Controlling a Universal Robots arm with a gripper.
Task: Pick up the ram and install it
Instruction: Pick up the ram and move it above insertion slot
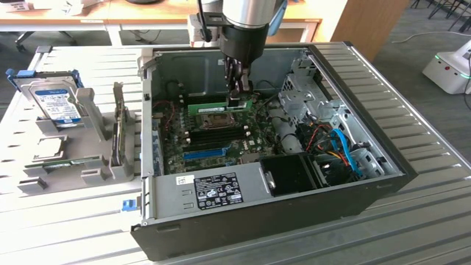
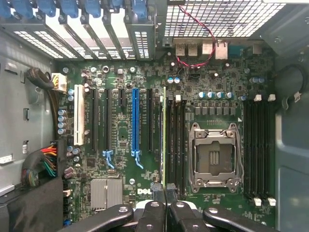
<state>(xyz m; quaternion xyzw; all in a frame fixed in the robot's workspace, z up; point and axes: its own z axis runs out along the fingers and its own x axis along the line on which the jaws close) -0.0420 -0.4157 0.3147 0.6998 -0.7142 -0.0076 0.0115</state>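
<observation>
Pincer (image 1: 236, 99) pinches the ram (image 1: 209, 106) inside the open case (image 1: 257, 227) on a slatted table (image 1: 431, 221), desks (image 1: 147, 15) beyond.

**Q:** Wrist view: which marking is reading clearly?

**A:** One only. White lettering (image 2: 144, 192) is spelling "DELL" on the green motherboard (image 2: 126, 130) (a maker's mark printed straight onto the board).

**Q:** Exterior view: which labels are showing?

**A:** A black sticker (image 1: 220, 190) is lying on the silver panel (image 1: 171, 200) inside the case. It is carrying white print and symbols, all too small to read. A white sticker (image 1: 180, 180) is sitting just beside it, and its print is also too small to tell. At the exterior view's left, a blue label (image 1: 59, 107) is facing the camera on the upright hard drive (image 1: 41, 88), and no word on it is making itself out.
</observation>
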